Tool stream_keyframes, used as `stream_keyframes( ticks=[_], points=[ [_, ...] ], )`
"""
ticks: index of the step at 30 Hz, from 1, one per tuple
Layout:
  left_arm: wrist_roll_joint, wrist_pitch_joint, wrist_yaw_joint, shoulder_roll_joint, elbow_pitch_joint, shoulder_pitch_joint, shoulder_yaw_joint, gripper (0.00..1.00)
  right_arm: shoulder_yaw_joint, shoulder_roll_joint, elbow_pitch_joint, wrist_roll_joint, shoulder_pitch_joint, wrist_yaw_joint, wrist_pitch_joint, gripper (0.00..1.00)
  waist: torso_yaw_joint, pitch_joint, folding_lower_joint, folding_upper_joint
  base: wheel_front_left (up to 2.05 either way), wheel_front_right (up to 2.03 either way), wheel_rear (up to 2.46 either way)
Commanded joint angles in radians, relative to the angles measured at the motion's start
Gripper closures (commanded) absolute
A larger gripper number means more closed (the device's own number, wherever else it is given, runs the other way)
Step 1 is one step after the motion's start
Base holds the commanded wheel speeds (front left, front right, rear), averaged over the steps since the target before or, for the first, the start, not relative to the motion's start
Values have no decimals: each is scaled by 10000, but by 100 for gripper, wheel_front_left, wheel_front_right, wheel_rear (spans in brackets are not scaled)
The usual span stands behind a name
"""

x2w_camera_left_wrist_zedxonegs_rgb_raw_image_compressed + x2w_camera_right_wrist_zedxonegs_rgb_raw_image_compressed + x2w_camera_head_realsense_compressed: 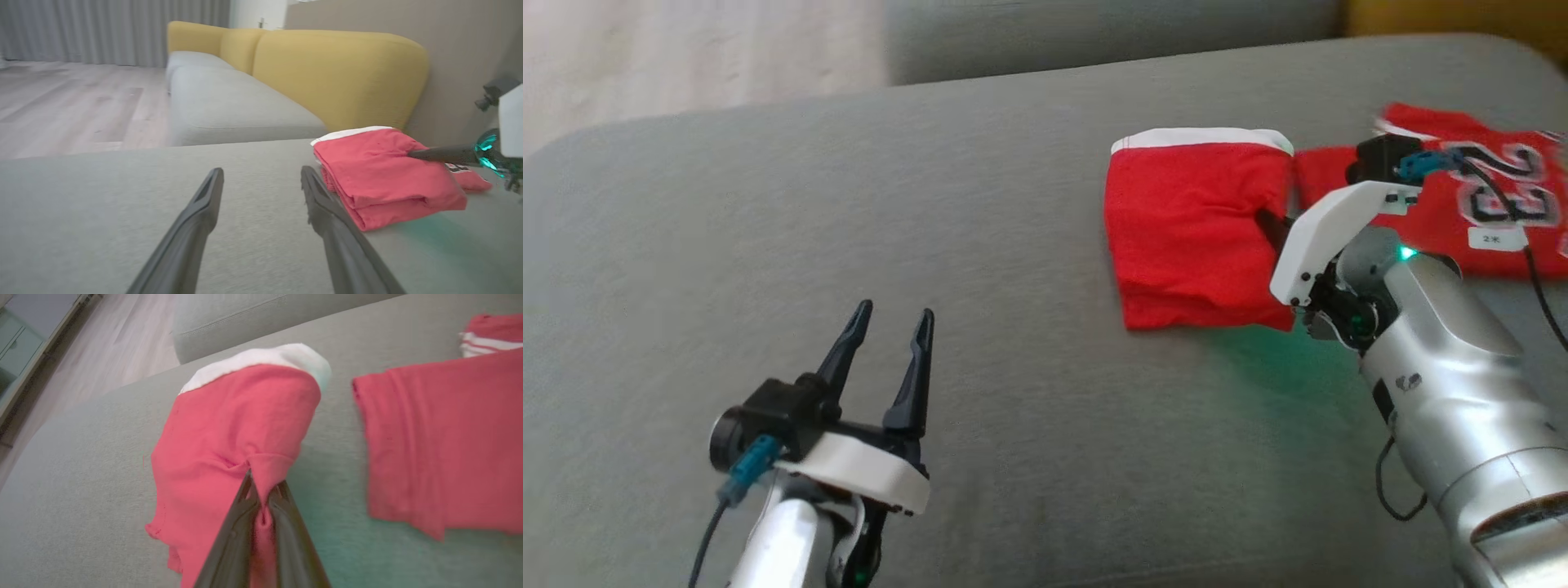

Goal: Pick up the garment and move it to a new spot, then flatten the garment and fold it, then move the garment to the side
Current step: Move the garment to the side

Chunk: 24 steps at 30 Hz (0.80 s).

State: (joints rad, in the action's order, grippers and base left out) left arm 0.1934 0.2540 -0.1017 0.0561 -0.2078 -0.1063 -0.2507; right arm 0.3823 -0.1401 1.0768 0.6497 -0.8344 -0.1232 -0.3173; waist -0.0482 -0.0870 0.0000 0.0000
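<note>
The right gripper [264,486] pinches the folded red garment [1192,237] by its edge, likely to slide it aside. The left gripper [890,320] hangs wide open, well left of the garment.

We read a large "23" on the red jersey [1441,224]; its small white tag [1494,238] stays illegible.

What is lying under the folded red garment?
Grey cushion shows around the folded red garment; the right claw pinches its edge. Anything beneath its layers is covered.
</note>
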Motion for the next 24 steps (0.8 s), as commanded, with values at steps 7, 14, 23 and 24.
stream_keyframes(
  ticks=[7, 14, 23, 24],
  points=[
    [-17, 78, -85, 26, 17, -489, -154, 0, 785, -1, -881, 691, -45, -75, 165, 100, -2064, 149, 0, 0, 0, 0, 0],
    [14, 78, -89, -10, -185, -644, -479, 0, 1729, -468, -1533, 1150, -76, -75, 531, 100, -2274, -91, 0, 0, 0, 0, 0],
    [-70, 78, -88, -3, -341, -1055, -722, 0, 3406, -2090, -2347, 1720, -1072, -75, 485, 100, -1612, -1078, 0, 0, 0, 0, 0],
    [-91, 77, -86, 10, -346, -1121, -737, 0, 3609, -2374, -2423, 1770, -1260, -75, 459, 100, -1517, -1258, 0, 0, 0, 0, 0]
  ],
)
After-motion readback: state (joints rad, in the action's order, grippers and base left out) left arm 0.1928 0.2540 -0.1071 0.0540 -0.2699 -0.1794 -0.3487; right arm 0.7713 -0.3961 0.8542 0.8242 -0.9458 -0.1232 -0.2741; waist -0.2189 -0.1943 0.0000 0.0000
